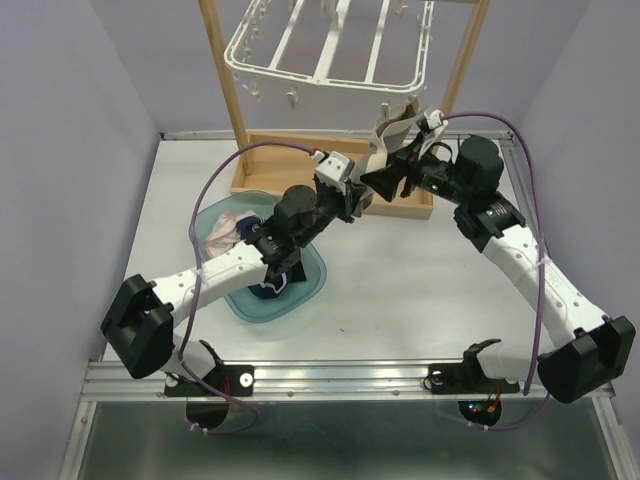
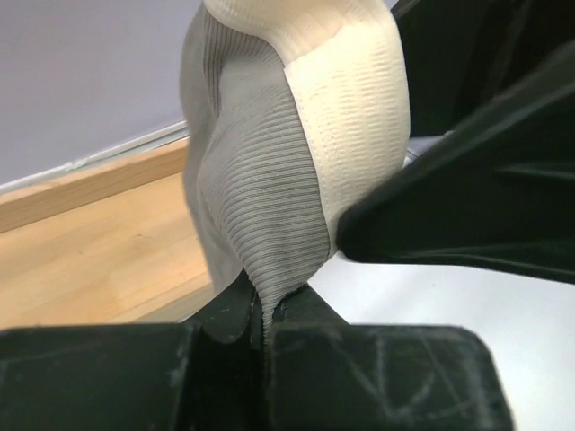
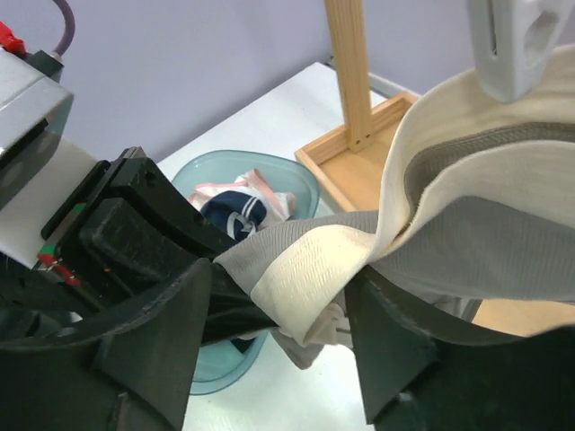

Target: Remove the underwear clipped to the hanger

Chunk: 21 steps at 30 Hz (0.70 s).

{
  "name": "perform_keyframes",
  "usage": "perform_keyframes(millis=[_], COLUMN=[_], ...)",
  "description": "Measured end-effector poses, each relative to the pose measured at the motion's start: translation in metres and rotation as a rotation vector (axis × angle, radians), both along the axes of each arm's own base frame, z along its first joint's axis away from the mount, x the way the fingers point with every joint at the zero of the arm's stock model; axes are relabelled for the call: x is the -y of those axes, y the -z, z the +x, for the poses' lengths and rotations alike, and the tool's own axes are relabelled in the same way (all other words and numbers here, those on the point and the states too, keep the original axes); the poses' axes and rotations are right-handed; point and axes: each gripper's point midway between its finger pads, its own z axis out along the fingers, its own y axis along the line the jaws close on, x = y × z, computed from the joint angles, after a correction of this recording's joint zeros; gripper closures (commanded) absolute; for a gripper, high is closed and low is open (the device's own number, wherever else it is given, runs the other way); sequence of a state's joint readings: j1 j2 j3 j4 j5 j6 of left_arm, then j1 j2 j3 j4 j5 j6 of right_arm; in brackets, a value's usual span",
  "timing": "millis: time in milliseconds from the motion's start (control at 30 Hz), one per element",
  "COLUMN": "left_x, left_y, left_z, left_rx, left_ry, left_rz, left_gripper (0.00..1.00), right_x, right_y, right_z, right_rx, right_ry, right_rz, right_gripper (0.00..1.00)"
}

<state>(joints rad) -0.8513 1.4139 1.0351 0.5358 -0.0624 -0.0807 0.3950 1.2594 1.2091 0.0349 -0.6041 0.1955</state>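
A grey and beige underwear [image 1: 381, 145] hangs from a clip [image 3: 517, 45] at the front right of the white hanger [image 1: 320, 78]. My left gripper [image 1: 364, 196] is shut on its lower grey edge [image 2: 260, 224], pinched between the jaws [image 2: 265, 314]. My right gripper [image 1: 378, 180] is open, one finger [image 3: 153, 350] on each side of the beige waistband [image 3: 310, 274], close against the left gripper [image 3: 135, 242]. Navy and pink underwear [image 3: 241, 202] lie in a teal bowl.
The teal bowl [image 1: 310, 280] sits on the table under my left forearm. The wooden stand's base [image 1: 262, 160] and upright posts [image 1: 225, 80] stand just behind both grippers. Grey walls close in the left and right sides.
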Motion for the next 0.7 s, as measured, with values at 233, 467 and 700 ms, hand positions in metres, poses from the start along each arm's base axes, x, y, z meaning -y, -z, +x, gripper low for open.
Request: perform_keyframes(millis=[233,467,700], left_x=[-0.011,-0.009,-0.003], left_y=[0.009,0.012,0.011], left_z=[-0.004,-0.007,-0.013], left_rx=[-0.002,-0.001,0.005], left_ry=[-0.02,0.007,0.05], left_rz=[0.019,0.024,0.026], left_gripper=[1.0,1.0,1.0], right_x=[0.041,0.089,0.111], right_y=[-0.011,-0.02,-0.056], right_z=[-0.006,0.007,0.042], right_rx=[0.134,0.149,0.121], right_ry=[0.117,0.296,0.458], right_rz=[-0.121,-0.169,-0.112], right_gripper=[0.27,0.32,0.33])
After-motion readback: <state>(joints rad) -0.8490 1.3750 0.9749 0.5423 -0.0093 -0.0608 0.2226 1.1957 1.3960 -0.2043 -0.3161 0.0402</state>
